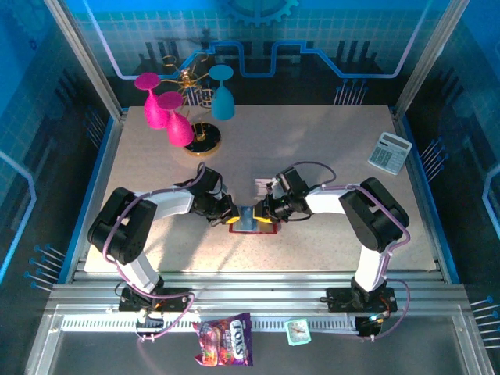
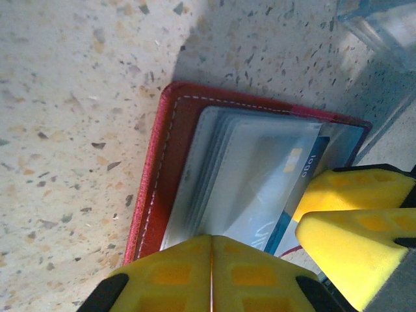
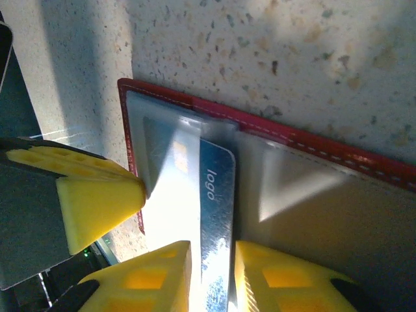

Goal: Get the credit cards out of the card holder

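Since a light wallet would slide along if a card were simply tugged, the left end effector (image 1: 224, 211) seems placed as an anchor. In its wrist view the yellow pads are closed flat against each other at the near edge of the card holder (image 2: 159, 175). Whether a thin sleeve is nipped between them I cannot tell. The card holder lies open on the speckled worktop (image 1: 312, 156), midway between the two arms. It has a red cover with pale stitching along the rim, and a fan of clear, glare-washed sleeves (image 2: 214, 162) stacked inside. One blue card (image 3: 218, 195) juts from a sleeve, with a small chip and the word "logo" visible on its face. To the right, the right end effector (image 3: 211, 273) is open around this card, one finger close on either side of its free end. That suits a straight pull away from the anchored side. The card's far end is not yet clear of its pocket. Whether other credit cards sit deeper in the sleeves is too washed out to say.
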